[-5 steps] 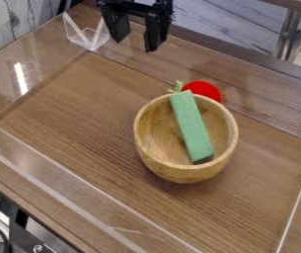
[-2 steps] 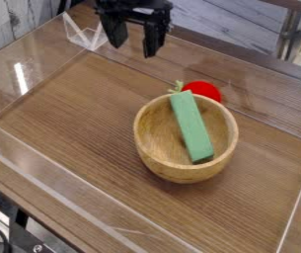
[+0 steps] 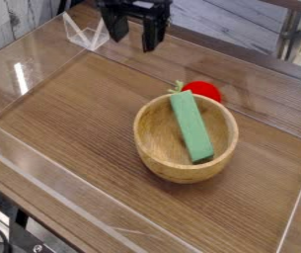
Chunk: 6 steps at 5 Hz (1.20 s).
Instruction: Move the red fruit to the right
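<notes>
The red fruit [image 3: 203, 91] is a small matte ball with a green stem, lying on the wooden table just behind the wooden bowl [image 3: 164, 153], whose rim partly hides it. My gripper [image 3: 134, 41] hangs at the top of the view, well up and left of the fruit, pointing down. Its two black fingers stand apart, open, with nothing between them.
A flat green block [image 3: 191, 126] leans inside the bowl. Clear acrylic walls [image 3: 35, 69] fence the table on the left, front and right. A clear corner joint of the walls sits at the back left, beside the gripper.
</notes>
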Each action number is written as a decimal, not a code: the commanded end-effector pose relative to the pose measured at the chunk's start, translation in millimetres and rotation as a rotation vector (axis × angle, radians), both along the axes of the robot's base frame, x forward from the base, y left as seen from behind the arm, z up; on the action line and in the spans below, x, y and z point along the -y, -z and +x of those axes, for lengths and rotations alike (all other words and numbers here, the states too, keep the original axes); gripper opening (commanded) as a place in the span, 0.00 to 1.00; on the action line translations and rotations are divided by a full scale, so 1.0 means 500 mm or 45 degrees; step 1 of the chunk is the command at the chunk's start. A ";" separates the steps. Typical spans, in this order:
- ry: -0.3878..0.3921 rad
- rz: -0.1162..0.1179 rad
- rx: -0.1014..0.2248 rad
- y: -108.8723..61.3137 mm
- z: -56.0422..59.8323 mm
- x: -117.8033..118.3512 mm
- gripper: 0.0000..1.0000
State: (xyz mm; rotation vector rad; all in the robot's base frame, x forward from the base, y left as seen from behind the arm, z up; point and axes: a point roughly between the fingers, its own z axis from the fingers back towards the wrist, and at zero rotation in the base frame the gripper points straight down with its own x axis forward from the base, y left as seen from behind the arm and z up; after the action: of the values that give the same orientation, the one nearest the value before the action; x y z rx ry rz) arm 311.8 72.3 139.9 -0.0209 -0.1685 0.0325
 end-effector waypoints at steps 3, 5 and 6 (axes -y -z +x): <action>-0.024 0.003 0.052 -0.023 -0.069 -0.018 1.00; -0.060 -0.018 -0.033 0.006 -0.065 0.025 1.00; -0.154 -0.041 -0.055 0.026 -0.035 0.063 1.00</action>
State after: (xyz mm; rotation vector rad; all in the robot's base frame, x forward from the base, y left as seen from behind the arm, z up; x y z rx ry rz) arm 285.6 38.4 111.1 -0.0504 -0.0636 0.1546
